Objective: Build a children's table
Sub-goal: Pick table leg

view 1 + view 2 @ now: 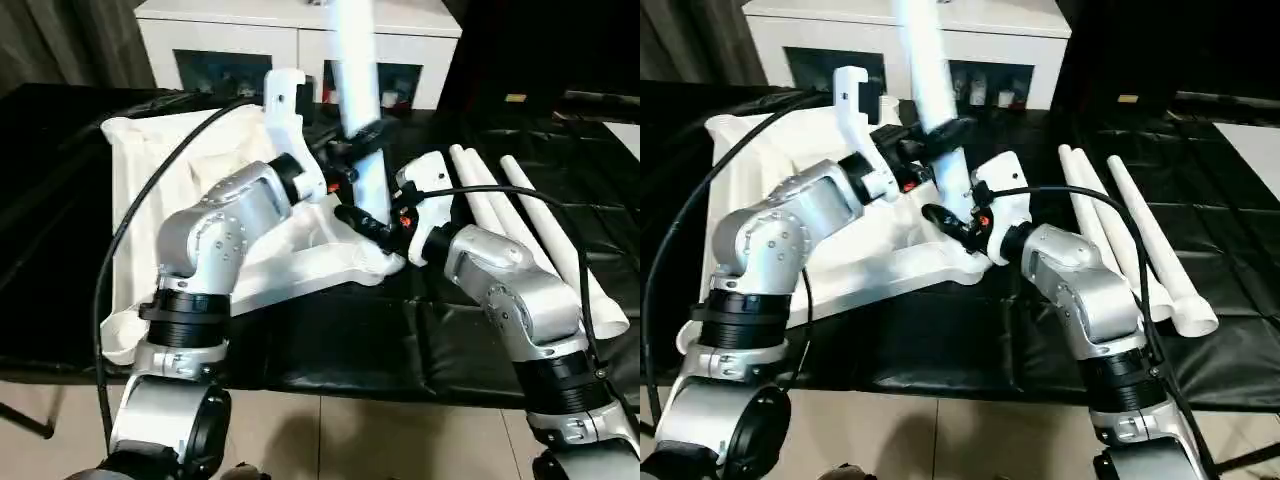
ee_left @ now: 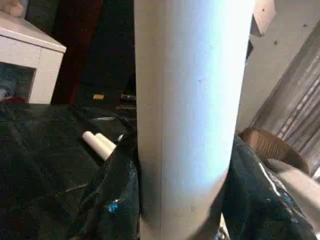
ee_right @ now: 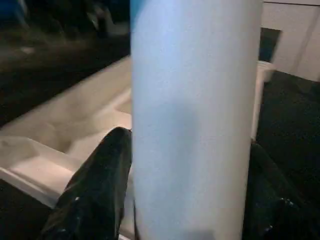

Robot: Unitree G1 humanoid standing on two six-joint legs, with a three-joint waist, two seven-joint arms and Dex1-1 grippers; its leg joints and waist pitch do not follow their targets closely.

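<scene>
We hold one long tapered white plastic tube leg [image 1: 358, 100] upright over a corner socket of the white ribbed plastic tabletop [image 1: 200, 160], which lies underside up on the black-covered table [image 1: 330, 340], probably to seat it. Our left gripper [image 1: 362, 138] reaches across and clasps the leg higher up; our right gripper [image 1: 372, 225] angles inward with its fingers [image 3: 95, 190] around the base. Three spare white tube legs [image 1: 530, 215] lie beside our right forearm.
</scene>
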